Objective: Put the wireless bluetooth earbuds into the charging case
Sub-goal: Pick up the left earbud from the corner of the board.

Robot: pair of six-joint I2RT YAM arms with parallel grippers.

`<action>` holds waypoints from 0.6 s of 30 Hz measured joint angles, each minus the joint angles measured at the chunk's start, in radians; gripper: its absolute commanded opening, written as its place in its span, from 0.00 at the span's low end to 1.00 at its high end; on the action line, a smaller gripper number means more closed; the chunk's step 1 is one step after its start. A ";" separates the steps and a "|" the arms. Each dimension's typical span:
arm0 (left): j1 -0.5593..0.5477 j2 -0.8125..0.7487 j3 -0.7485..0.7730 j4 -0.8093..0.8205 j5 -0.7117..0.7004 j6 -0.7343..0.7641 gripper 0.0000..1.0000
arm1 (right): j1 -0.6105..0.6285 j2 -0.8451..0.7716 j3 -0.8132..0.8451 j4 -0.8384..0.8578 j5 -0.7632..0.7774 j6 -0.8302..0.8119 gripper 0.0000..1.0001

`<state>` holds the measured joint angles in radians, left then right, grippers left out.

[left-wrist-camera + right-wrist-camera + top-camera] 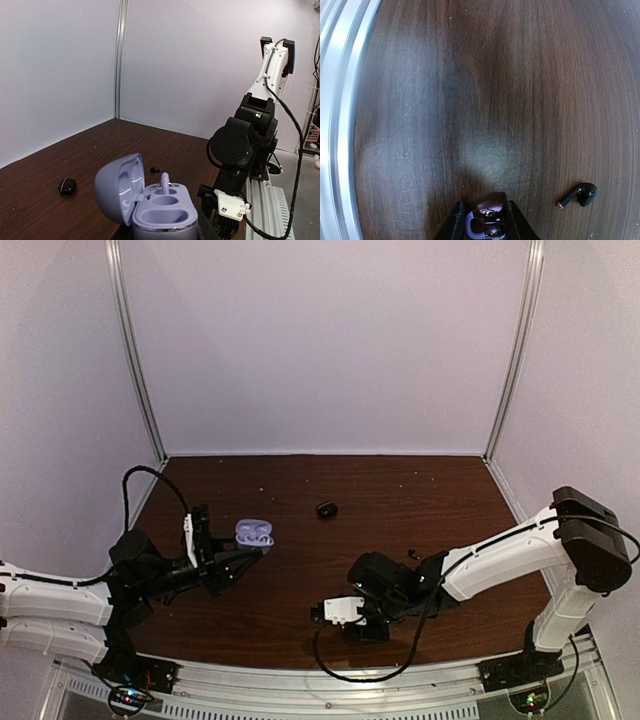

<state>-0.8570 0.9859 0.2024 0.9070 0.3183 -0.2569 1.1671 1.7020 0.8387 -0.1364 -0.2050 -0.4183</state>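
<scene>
On brown table [430, 540], left jaws clench open case [165, 212], right jaws pinch lavender earbud [489, 208] near rail [335, 100].

Left arm [60, 600]: lies low along the table's [430, 490] near left edge, forearm reaching inward. Left gripper [248, 548]: clamped on a lavender case [254, 532]. Right arm [500, 555]: elbow raised at the table's right edge, forearm sloping down toward its near middle. Right gripper [487, 220]: points down, fingers [454, 225] pinching a lavender earbud [487, 210].

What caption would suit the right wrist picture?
Gripper pinches a lavender earbud; a black earbud lies nearby on the table.
</scene>
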 measured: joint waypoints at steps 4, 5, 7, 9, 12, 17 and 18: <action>0.000 0.003 0.000 0.000 0.000 0.001 0.00 | -0.006 0.011 0.015 0.000 -0.015 0.004 0.19; 0.000 0.003 0.000 0.000 0.000 0.002 0.00 | -0.008 0.012 0.016 -0.002 -0.019 0.006 0.18; 0.000 0.003 0.000 0.000 -0.001 0.002 0.00 | -0.014 0.012 0.021 -0.009 -0.028 0.008 0.16; 0.000 0.003 0.000 0.000 -0.002 0.003 0.00 | -0.024 0.011 0.021 -0.013 -0.037 0.013 0.16; 0.000 0.003 0.000 0.000 -0.004 0.003 0.00 | -0.041 0.010 0.021 -0.018 -0.053 0.025 0.15; 0.000 0.003 0.000 0.002 -0.010 0.003 0.00 | -0.062 -0.002 0.024 -0.041 -0.072 0.043 0.15; 0.000 0.003 0.000 0.003 -0.012 0.003 0.00 | -0.064 -0.006 0.025 -0.047 -0.074 0.049 0.15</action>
<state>-0.8570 0.9894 0.2020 0.9100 0.3065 -0.2539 1.1027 1.6955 0.8635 -0.1829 -0.2794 -0.3695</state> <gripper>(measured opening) 0.283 0.200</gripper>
